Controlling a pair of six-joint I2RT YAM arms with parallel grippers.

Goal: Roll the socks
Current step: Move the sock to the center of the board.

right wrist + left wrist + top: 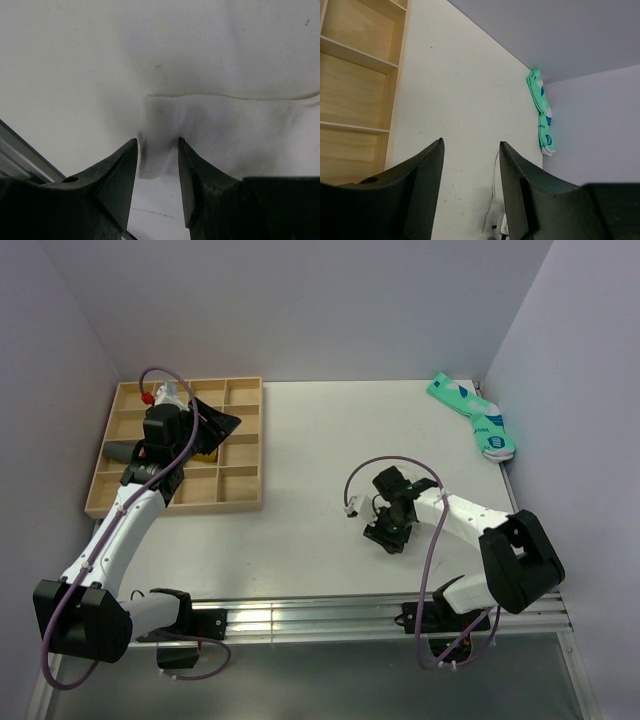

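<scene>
The white sock (225, 135) lies flat on the white table, and one of its corners reaches in between my right gripper's fingertips. My right gripper (157, 140) points down at the table's middle right (388, 537). Its jaws stand apart on either side of that corner. A bit of mustard-yellow sock (207, 452) shows in a tray compartment, mostly hidden under my left gripper (228, 423). In the left wrist view my left gripper (470, 142) is open with nothing between its fingers, the table, tray and teal socks beyond.
A wooden compartment tray (240, 490) sits at the left, its cells also visible in the left wrist view (360, 60). Teal patterned socks (472, 415) lie at the far right corner by the wall (541, 112). A metal rail runs along the table's near edge.
</scene>
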